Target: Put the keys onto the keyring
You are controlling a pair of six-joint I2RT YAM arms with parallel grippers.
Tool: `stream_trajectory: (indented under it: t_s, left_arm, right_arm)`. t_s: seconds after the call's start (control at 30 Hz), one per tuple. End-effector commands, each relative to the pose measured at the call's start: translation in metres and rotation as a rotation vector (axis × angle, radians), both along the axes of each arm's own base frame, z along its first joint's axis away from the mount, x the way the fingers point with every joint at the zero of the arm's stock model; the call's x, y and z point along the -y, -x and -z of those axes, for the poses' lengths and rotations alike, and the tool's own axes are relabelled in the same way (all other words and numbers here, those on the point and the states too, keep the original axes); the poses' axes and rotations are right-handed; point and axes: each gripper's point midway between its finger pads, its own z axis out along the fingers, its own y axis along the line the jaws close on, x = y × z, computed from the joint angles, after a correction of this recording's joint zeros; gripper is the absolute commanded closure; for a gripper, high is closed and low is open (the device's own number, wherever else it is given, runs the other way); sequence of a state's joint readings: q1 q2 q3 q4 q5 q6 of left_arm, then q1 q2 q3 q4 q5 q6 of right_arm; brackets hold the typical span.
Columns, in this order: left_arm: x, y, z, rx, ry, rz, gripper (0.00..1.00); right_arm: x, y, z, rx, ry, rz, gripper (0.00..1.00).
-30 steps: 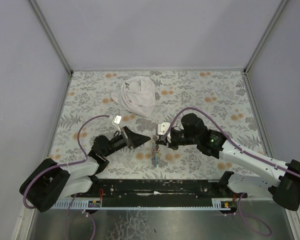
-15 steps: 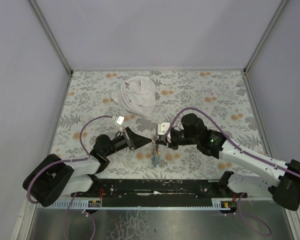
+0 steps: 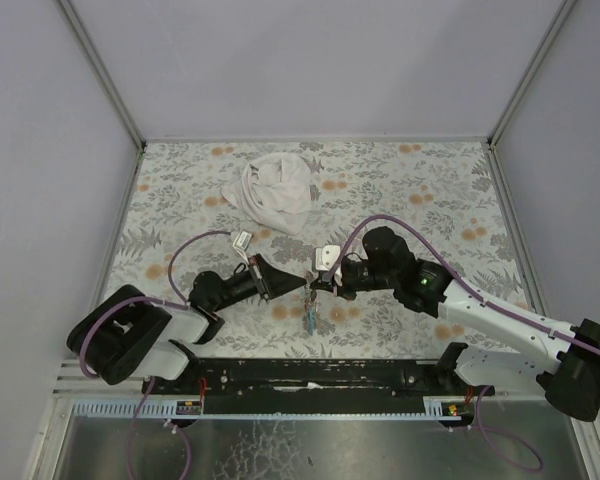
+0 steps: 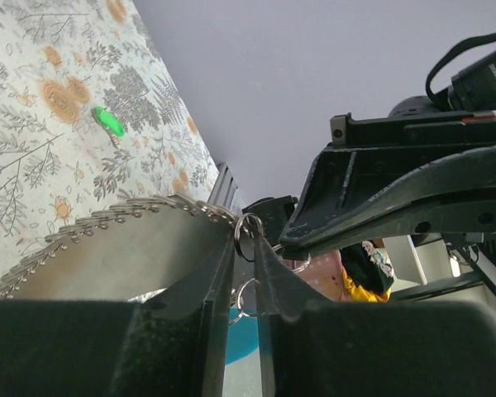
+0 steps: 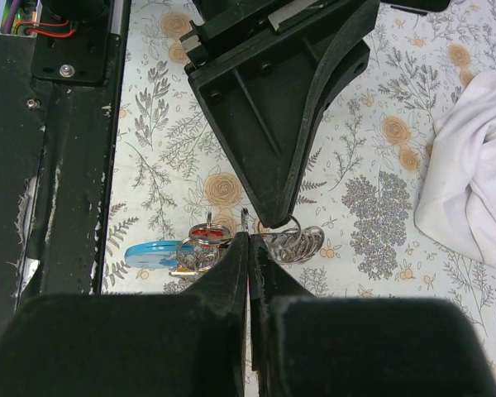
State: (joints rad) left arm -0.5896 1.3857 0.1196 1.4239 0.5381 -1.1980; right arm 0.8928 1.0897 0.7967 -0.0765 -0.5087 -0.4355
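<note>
The left gripper (image 3: 301,283) is closing on the thin metal keyring (image 4: 248,225) at its fingertips. The right gripper (image 3: 316,285), fingers pressed shut, meets it. A small green-headed key (image 4: 109,121) lies apart on the floral-patterned table (image 3: 430,190).

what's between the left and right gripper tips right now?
The keyring: in the left wrist view its thin metal ring sits at the tips of the left gripper, against the right gripper. Nothing else shows there.

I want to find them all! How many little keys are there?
3: a green-headed metal key alone on the flowery table, a red-headed key beside the light-blue keyring piece, a yellow-headed key, partly covered. More may be hidden.
</note>
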Motion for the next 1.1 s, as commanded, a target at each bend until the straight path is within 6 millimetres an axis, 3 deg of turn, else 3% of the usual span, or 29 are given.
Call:
stream_trajectory:
  t_s: [0.0, 0.1, 0.37, 0.5, 0.57, 1.07]
  left_arm:
    - [0.002, 0.008, -0.034, 0.126, 0.085, 0.035, 0.90]
    - [0.002, 0.010, -0.036, 0.142, 0.081, 0.037, 1.00]
    - [0.002, -0.005, -0.034, 0.247, -0.106, -0.029, 1.00]
    - [-0.003, -0.018, -0.037, 0.350, -0.266, -0.079, 1.00]
    - [-0.003, -0.020, -0.040, 0.392, -0.324, -0.080, 1.00]
    - [0.004, -0.011, -0.044, 0.473, -0.572, 0.050, 1.00]
  right_arm:
    - [-0.007, -0.002, -0.026, 0.061, -0.085, -0.021, 1.00]
    - [-0.005, -0.001, -0.025, 0.058, -0.077, -0.024, 1.00]
    - [0.007, 0.018, -0.013, 0.021, -0.019, -0.090, 1.00]
    - [0.011, 0.024, -0.010, -0.007, 0.014, -0.109, 0.75]
    - [0.011, 0.024, -0.013, -0.005, 0.022, -0.116, 0.69]
    - [0.015, -0.009, -0.041, 0.164, 0.011, 0.002, 0.65]
